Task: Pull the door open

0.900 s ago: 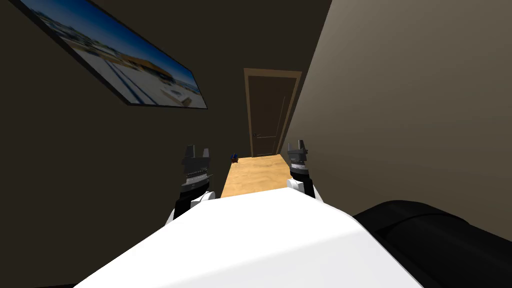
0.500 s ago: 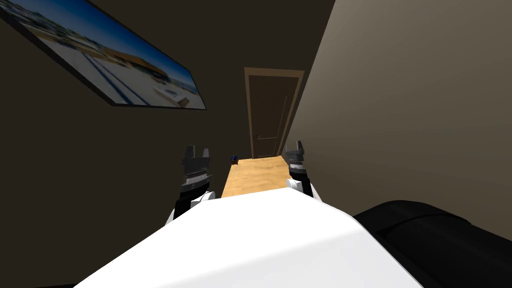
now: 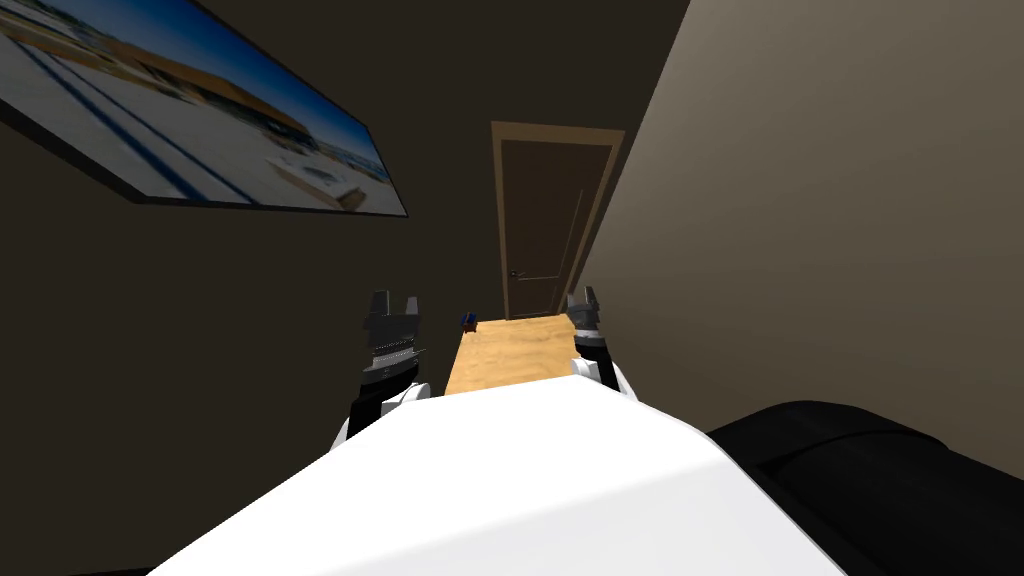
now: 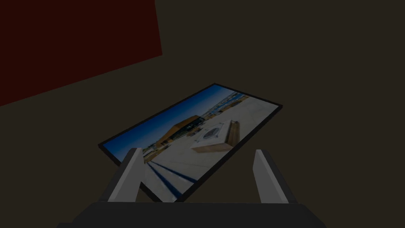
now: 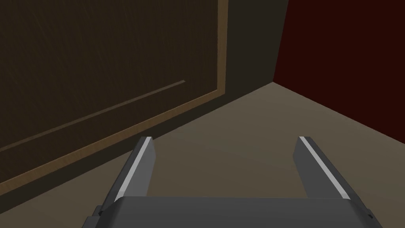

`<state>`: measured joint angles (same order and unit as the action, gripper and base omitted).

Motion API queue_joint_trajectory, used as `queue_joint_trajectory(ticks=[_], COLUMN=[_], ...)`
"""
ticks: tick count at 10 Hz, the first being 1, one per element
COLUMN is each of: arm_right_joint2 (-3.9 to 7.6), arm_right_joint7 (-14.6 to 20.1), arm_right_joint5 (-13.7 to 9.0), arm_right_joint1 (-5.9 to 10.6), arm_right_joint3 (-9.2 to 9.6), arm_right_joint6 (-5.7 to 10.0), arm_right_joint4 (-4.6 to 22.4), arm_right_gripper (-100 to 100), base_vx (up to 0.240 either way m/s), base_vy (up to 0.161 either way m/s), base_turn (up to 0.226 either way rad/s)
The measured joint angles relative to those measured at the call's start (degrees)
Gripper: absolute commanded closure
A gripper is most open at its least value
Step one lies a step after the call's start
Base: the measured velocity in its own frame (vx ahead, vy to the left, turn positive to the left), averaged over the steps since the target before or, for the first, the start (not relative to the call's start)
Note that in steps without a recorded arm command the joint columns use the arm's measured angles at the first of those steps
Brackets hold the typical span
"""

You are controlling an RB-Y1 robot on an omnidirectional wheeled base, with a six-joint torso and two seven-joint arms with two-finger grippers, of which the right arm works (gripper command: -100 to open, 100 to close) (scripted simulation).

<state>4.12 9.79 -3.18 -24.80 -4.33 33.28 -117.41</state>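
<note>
Door [image 3: 545,225] sits shut at 12 o'clock, well ahead down the hallway. Left gripper [image 3: 393,297] and right gripper [image 3: 583,293] hang spread, empty. I've grasped nothing; approach, handle [image 3: 514,273] grip and pull all remain.

I can read no text, label, brand, number or sign anywhere here. The framed picture [image 3: 200,120] on the wall to my left, which my left wrist view shows up close [image 4: 190,138], is printed with a blue sky, pale ground and a low building, and any lettering in it is too blurred for me to make out. The dark door [image 3: 545,225], close in my right wrist view [image 5: 99,59], carries nothing I can read.
</note>
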Motion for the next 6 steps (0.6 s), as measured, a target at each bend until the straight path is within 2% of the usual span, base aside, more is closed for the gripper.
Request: queue_joint_trajectory(ticks=[6], arm_right_joint2=[1.69], arm_right_joint7=[1.3], arm_right_joint5=[1.8], arm_right_joint1=[2.12], arm_right_joint3=[-0.71], arm_right_joint6=[0.48], arm_right_joint4=[7.0], arm_right_gripper=[-100], base_vx=[0.127], base_vy=[0.034], base_turn=[0.007])
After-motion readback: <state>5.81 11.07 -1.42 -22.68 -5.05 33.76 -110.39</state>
